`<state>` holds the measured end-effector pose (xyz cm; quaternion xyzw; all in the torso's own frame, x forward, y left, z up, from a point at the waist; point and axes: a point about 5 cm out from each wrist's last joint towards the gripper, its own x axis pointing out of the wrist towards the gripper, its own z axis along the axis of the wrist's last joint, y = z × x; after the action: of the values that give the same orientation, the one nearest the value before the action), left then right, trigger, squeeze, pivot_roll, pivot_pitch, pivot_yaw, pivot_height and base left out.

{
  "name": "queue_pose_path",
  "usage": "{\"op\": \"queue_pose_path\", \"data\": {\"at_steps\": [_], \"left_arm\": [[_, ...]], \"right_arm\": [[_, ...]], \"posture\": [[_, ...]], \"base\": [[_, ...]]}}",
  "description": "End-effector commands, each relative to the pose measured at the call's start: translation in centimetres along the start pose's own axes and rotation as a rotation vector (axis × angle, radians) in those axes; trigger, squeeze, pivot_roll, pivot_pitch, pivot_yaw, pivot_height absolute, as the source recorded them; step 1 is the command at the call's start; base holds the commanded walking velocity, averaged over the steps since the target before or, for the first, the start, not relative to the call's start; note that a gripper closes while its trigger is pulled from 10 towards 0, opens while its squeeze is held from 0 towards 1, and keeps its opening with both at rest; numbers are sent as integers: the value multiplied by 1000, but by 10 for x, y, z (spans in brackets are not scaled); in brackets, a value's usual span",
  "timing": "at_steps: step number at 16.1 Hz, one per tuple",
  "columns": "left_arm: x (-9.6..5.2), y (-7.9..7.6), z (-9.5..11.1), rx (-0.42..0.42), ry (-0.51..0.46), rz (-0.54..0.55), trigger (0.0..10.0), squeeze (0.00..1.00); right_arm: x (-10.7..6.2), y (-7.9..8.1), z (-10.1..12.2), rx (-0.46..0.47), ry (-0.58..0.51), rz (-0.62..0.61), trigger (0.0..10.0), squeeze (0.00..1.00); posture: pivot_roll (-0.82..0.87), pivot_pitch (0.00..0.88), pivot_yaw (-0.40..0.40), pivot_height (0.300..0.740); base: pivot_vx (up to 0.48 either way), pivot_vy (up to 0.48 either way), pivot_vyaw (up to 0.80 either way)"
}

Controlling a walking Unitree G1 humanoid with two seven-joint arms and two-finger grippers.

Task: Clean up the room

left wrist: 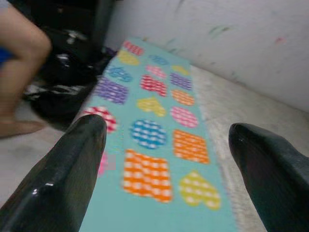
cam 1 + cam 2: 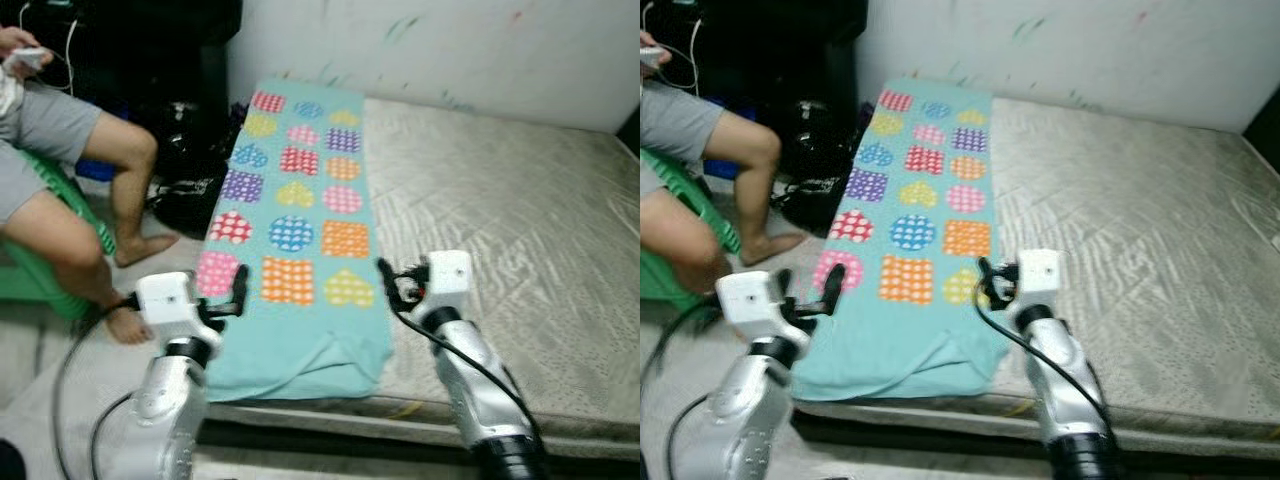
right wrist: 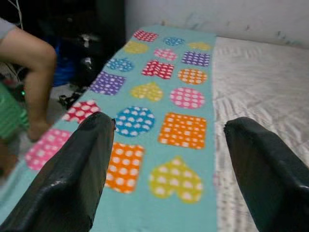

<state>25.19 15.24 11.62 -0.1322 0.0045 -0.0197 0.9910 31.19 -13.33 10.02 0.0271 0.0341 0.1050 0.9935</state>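
Turquoise blanket point(image 2: 300, 210) with colourful dotted hearts, squares and circles lies flat along left edge of bare mattress point(image 2: 510, 230), near end hanging over edge. Left gripper point(image 2: 238, 292) above blanket's near left corner, fingers spread wide. Right gripper point(image 2: 385, 280) above near right edge, also wide apart, holding nothing. Seated person's leg point(image 2: 125, 180) beside bed, left.
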Motion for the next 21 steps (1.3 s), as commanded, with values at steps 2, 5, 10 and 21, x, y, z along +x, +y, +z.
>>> {"op": "queue_pose_path", "data": {"at_steps": [2,5,10,21], "left_arm": [[0,-8,0,-12,-4,-22,10000,0],[1,-10,2,-13,-19,-35,10000,0],[-1,-8,0,-4,-3,-36,10000,0],[-4,-11,0,-15,2,-75,10000,0]], "right_arm": [[-2,-10,0,-16,10,-27,10000,0],[-1,-10,1,-23,14,-23,10000,0],[0,-7,-2,-17,27,-19,10000,0],[3,-10,-3,-8,42,-53,10000,0]], "posture": [[34,95,-104,740],[33,96,-104,740],[37,107,-97,740],[43,132,-90,740]], "base": [[0,240,0],[0,0,0],[0,0,0],[22,0,0]]}}
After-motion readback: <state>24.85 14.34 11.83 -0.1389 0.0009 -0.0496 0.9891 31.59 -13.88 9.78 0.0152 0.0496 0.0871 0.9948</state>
